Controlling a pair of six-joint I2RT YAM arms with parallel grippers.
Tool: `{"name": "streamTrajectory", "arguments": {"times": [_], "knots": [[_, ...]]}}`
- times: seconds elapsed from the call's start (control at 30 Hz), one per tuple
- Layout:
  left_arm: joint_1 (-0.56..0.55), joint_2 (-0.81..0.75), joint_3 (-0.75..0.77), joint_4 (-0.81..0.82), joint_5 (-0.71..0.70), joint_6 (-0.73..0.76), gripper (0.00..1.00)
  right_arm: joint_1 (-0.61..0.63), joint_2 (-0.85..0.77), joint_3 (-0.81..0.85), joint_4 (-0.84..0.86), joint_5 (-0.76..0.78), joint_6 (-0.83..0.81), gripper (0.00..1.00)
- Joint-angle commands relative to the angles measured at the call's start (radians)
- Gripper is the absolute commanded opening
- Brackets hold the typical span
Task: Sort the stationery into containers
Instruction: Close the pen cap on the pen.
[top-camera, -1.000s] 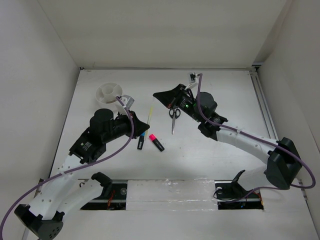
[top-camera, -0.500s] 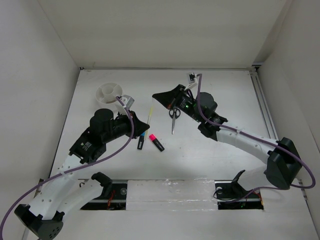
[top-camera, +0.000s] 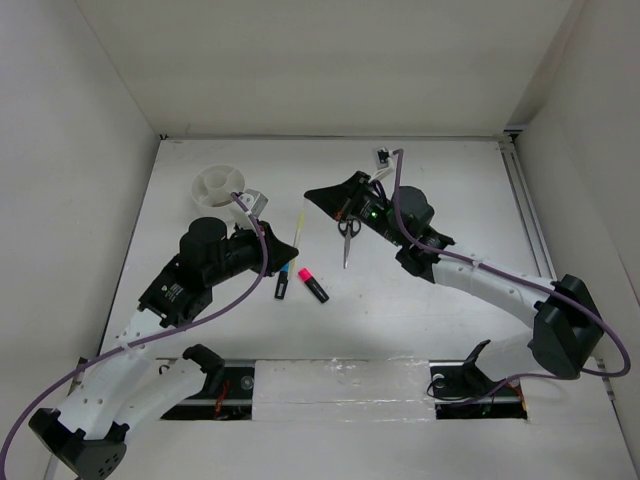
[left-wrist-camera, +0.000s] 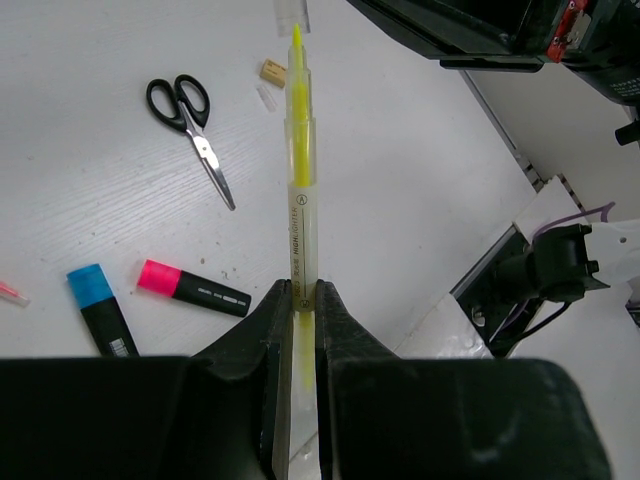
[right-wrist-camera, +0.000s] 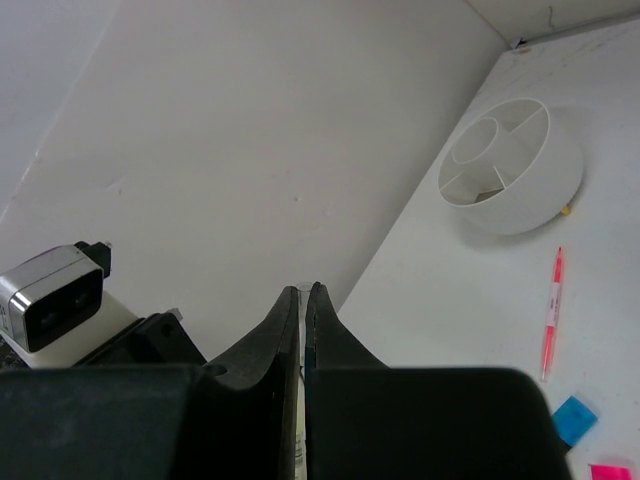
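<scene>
My left gripper (top-camera: 291, 250) (left-wrist-camera: 300, 290) is shut on the thin yellow pen (top-camera: 300, 225) (left-wrist-camera: 300, 170), held above the table and pointing away. My right gripper (top-camera: 308, 191) (right-wrist-camera: 302, 288) is shut on the pen's clear cap (left-wrist-camera: 290, 14) at the far tip; I cannot tell if the cap is still seated. The black-handled scissors (top-camera: 347, 232) (left-wrist-camera: 190, 120), the blue-capped highlighter (top-camera: 283, 282) (left-wrist-camera: 100, 312) and the pink-capped highlighter (top-camera: 312, 284) (left-wrist-camera: 190, 288) lie on the table. The pink pen (right-wrist-camera: 552, 312) lies near the round white bowl (top-camera: 200, 190) (right-wrist-camera: 545, 175). A tiny tan block (left-wrist-camera: 272, 70) lies beyond the scissors.
White walls close in the table on the left, back and right. A small black-and-white camera (top-camera: 383, 153) sits on the right arm. A tan piece (right-wrist-camera: 490, 176) lies in one bowl compartment. Both arms cross over the table's middle.
</scene>
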Motion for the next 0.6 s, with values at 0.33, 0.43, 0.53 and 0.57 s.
{"name": "streamTrajectory", "arguments": {"times": [0.33,0.43,0.53,0.57], "knots": [[0.004,-0.005,0.008,0.042,0.028,0.003,0.00,0.007,-0.026,0.037,0.066,0.057,-0.005,0.00],[0.004,-0.005,0.008,0.042,0.028,0.003,0.00,0.007,-0.026,0.037,0.066,0.057,-0.005,0.00],[0.004,-0.005,0.008,0.051,0.028,0.003,0.00,0.007,-0.026,0.046,0.066,0.057,-0.005,0.00],[0.004,-0.005,0.008,0.052,0.028,0.003,0.00,0.007,-0.026,0.046,0.066,0.057,-0.005,0.00]]}}
